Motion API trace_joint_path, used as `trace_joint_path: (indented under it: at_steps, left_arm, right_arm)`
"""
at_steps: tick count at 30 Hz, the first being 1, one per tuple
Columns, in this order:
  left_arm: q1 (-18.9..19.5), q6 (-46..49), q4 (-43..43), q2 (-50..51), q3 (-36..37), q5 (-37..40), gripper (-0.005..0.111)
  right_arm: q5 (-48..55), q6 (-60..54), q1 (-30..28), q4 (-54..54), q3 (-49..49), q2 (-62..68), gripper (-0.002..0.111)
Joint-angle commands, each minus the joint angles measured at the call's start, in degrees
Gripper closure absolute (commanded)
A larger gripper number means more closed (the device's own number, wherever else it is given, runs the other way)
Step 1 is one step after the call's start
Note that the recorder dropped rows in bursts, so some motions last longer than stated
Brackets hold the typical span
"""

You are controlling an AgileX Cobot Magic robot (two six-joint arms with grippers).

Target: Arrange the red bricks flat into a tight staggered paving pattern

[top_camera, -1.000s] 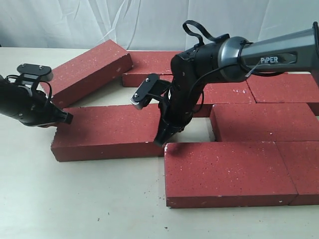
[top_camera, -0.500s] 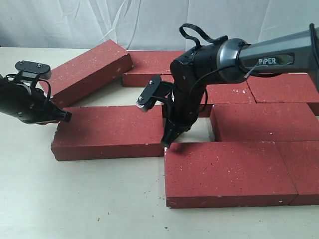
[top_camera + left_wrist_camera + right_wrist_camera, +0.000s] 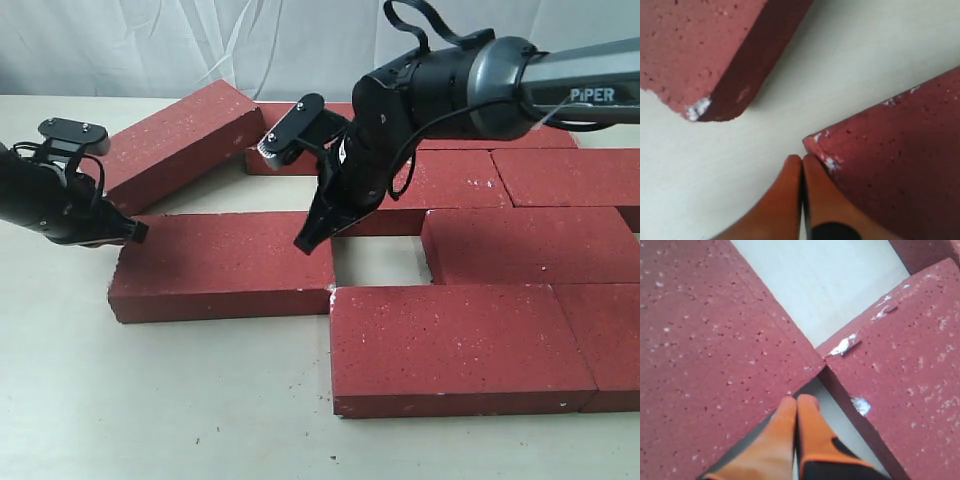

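Several red bricks lie flat on the pale table. One loose red brick (image 3: pixel 220 265) lies left of the paved group, its near right corner meeting the front brick (image 3: pixel 450 345). My left gripper (image 3: pixel 135 232) is shut, its tips against that loose brick's far left corner (image 3: pixel 890 170); the left wrist view shows the fingertips (image 3: pixel 801 159) pressed together. My right gripper (image 3: pixel 303 243) is shut and empty, hovering over the loose brick's right end. In the right wrist view its tips (image 3: pixel 798 400) sit above two bricks (image 3: pixel 705 340) (image 3: pixel 910 365) that touch corner to corner.
A skewed brick (image 3: pixel 180 140) lies behind my left gripper, also seen as a brick corner (image 3: pixel 700 45). More bricks (image 3: pixel 525 245) (image 3: pixel 450 185) (image 3: pixel 570 175) (image 3: pixel 300 135) form rows at right and back. A bare patch of table (image 3: pixel 380 260) shows between them. White cloth hangs behind.
My right gripper has risen out of the gap and swung left and back over the loose brick. That brick has slid slightly right, with my left gripper following its corner.
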Motion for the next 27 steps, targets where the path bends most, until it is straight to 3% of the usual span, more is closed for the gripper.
trace_joint_path:
  at_steps: [1, 22, 27]
  left_arm:
    - [-0.1, 7.1, -7.3, 0.5, -0.3, 1.4, 0.107]
    - [-0.1, 10.0, -12.4, 4.8, -2.4, 6.5, 0.107]
    - [-1.7, 10.0, -12.5, 5.3, -2.4, 6.5, 0.107]
  right_arm:
    - [-1.1, -0.4, -0.3, -1.6, -0.1, 0.2, 0.109]
    - [1.6, -0.3, 0.4, -2.3, -0.1, -1.0, 0.109]
    - [3.3, -0.2, -0.7, -3.1, -0.1, -2.0, 0.109]
